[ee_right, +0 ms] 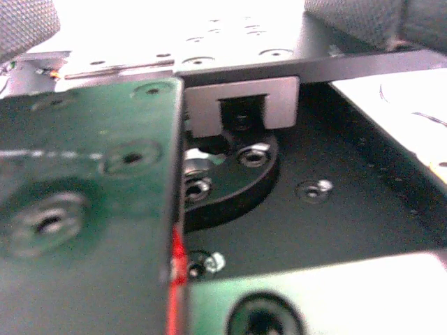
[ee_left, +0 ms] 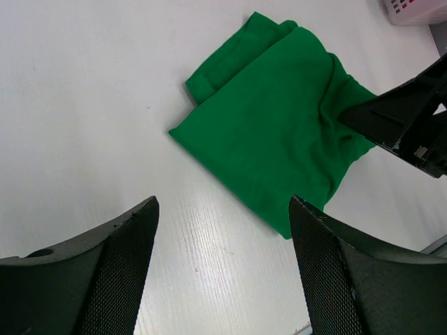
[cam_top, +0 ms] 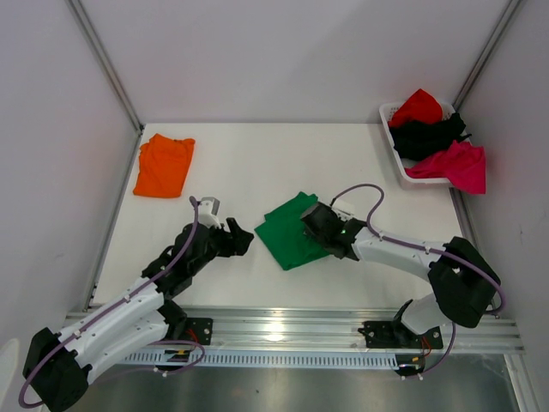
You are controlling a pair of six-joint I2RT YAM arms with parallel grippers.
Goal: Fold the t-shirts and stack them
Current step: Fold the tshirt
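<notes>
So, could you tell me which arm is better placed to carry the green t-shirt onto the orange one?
Probably left: the open left gripper sits beside the green t-shirt, nearer the orange t-shirt.

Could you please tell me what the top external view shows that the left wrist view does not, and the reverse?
Only top external: the orange t-shirt at far left; the red t-shirt, black t-shirt and magenta t-shirt in the basket. Only left wrist: the left gripper's meshed fingers close up. Both: the folded green t-shirt with the right gripper on its edge.
</notes>
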